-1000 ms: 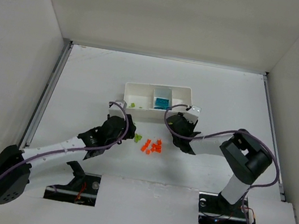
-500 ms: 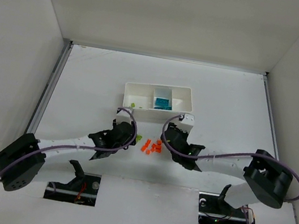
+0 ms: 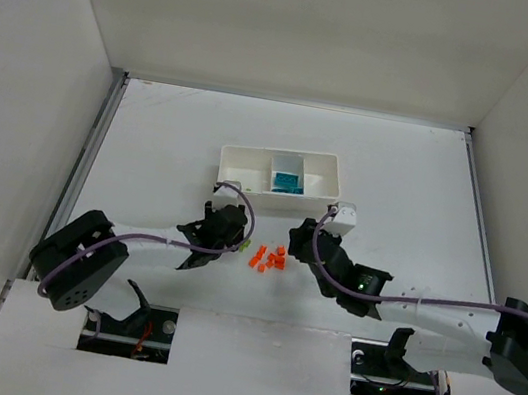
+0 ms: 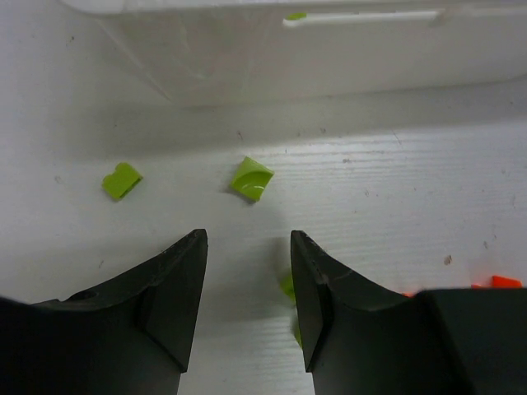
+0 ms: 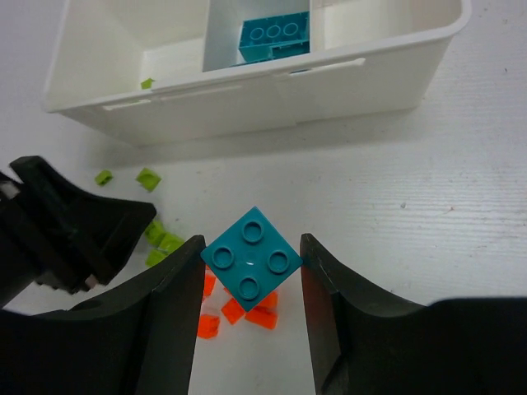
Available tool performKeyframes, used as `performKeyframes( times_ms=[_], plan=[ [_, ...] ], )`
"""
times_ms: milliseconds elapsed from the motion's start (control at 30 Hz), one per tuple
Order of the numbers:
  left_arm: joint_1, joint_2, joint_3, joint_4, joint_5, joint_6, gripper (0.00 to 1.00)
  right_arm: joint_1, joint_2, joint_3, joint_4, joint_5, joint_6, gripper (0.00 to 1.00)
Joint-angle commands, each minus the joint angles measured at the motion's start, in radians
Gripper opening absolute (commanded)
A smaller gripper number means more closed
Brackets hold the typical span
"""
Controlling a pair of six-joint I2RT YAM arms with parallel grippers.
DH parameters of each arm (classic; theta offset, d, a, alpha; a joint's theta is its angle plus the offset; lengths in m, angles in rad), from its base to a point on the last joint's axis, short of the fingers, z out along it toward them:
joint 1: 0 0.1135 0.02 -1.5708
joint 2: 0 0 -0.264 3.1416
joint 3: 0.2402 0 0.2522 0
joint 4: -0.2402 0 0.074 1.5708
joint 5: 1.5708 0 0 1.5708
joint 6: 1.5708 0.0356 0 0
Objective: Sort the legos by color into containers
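Note:
My right gripper (image 5: 251, 240) is shut on a teal four-stud lego (image 5: 250, 257), pinched corner to corner above the orange-red legos (image 5: 247, 313). In the top view it (image 3: 301, 240) sits just right of the orange-red pile (image 3: 268, 257). My left gripper (image 4: 247, 239) is open and empty, low over the table. Lime green legos (image 4: 251, 178) lie ahead of it and one green piece (image 4: 287, 285) lies against its right finger. The white tray (image 3: 251, 153) stands behind, with teal legos (image 5: 274, 37) in its middle compartment and a green piece (image 5: 146, 83) in its left one.
The tray's near wall (image 4: 329, 58) stands close ahead of the left gripper. The left gripper's fingers (image 5: 82, 230) show at the left of the right wrist view, beside green legos (image 5: 160, 239). White walls enclose the table.
The left gripper has moved down, beside the green legos. The right gripper has drawn back a little from the tray toward the orange-red pile, and is now higher.

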Motion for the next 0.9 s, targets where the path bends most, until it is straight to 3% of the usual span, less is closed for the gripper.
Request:
performKeyframes(
  times_ms=[0, 433, 867],
  plan=[
    [0.022, 0.016, 0.044, 0.052, -0.030, 0.047, 0.42, 0.013, -0.042, -0.002, 0.002, -0.024, -0.032, 0.29],
    [0.059, 0.173, 0.115, 0.086, 0.002, 0.082, 0.40, 0.011, -0.045, 0.024, 0.042, -0.044, -0.103, 0.29],
    [0.038, 0.174, 0.124, 0.076, 0.005, 0.087, 0.18, -0.029, -0.025, 0.074, 0.071, -0.075, -0.167, 0.30]
  ],
)
